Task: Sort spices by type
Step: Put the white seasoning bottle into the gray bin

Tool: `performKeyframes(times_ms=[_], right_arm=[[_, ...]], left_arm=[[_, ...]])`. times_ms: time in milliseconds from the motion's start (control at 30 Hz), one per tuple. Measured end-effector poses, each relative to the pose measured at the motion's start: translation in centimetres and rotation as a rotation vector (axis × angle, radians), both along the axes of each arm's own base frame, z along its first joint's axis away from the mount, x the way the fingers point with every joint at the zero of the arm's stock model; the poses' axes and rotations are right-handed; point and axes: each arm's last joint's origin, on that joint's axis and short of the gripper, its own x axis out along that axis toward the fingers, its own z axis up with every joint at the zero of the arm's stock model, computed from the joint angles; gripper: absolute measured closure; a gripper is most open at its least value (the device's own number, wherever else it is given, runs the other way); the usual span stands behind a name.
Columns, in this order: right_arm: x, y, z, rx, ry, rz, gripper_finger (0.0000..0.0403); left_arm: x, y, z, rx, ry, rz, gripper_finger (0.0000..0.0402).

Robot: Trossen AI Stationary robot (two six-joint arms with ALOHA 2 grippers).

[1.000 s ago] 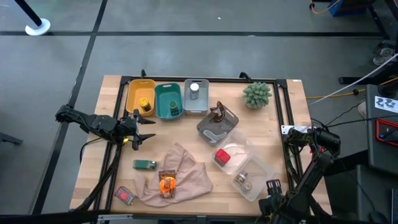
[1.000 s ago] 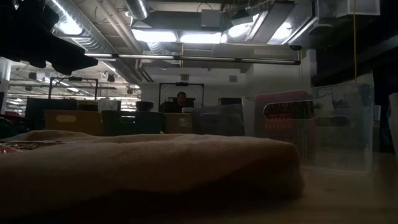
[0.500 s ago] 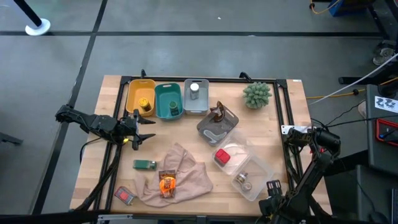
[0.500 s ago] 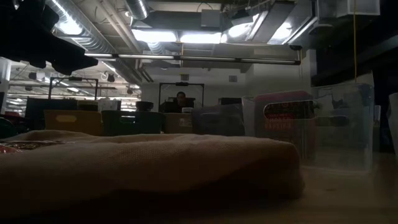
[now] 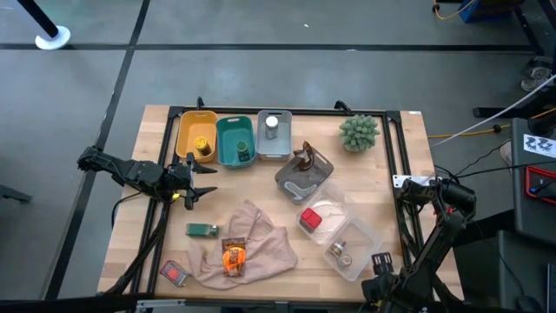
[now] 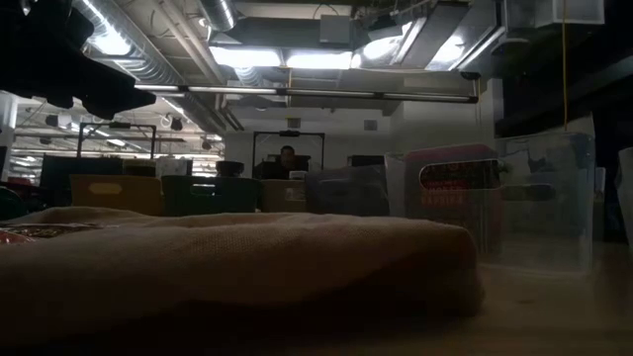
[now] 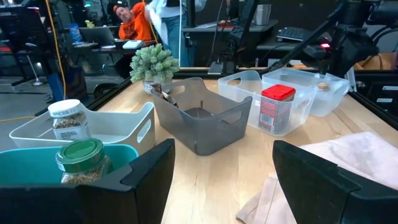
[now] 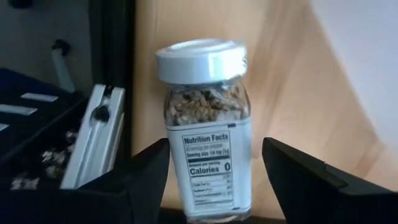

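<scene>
My left gripper [image 5: 206,182] [image 7: 224,174] hangs open above the table's left half, just near of the teal bin [image 5: 234,139], touching nothing. My right gripper [image 5: 380,259] [image 8: 216,149] sits at the near right corner, part open over a silver-capped jar [image 8: 208,130]. A small green box [image 5: 201,229] and a red packet [image 5: 175,273] lie flat on the wood. An orange sachet [image 5: 233,256] lies on the beige cloth [image 5: 252,239]. A yellow jar [image 5: 202,146] stands in the yellow bin [image 5: 184,130]. My right gripper points down at the silver-capped jar's labelled glass body [image 8: 208,162], not yet pinched between the two fingers [image 8: 149,180]. The jar lies on its side. It rests on the wood seen behind it.
A green-capped jar [image 7: 81,155] sits in the teal bin and a silver-capped one [image 5: 272,124] in the pale bin. A brown sachet [image 5: 306,159] is in the dark grey bin. Clear tubs hold a red-capped jar [image 5: 311,218] and another jar [image 5: 339,253]. The plant ball [image 5: 359,132] is far right.
</scene>
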Motion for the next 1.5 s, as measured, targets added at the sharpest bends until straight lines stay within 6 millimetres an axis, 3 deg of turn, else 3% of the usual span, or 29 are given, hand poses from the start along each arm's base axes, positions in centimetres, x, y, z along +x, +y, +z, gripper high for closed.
performKeyframes(times_ms=[867,1100,1333,1500], right_arm=[[0.4,0.4,0.0,0.020,-0.084,-0.057,0.0146],[0.0,-0.1,-2.6,0.055,-0.040,-0.108,0.0146],[-0.1,-0.2,-3.1,0.062,-0.043,-0.108,0.0196],[0.2,0.3,-2.5,0.087,-0.052,-0.106,0.0198]], left_arm=[[0.0,0.0,0.0,0.000,0.000,0.001,0.0147],[0.0,0.0,0.0,0.000,0.000,0.000,0.0147],[0.0,0.0,0.0,0.000,0.000,0.000,0.0147],[0.0,0.0,0.0,0.000,0.000,0.000,0.0147]])
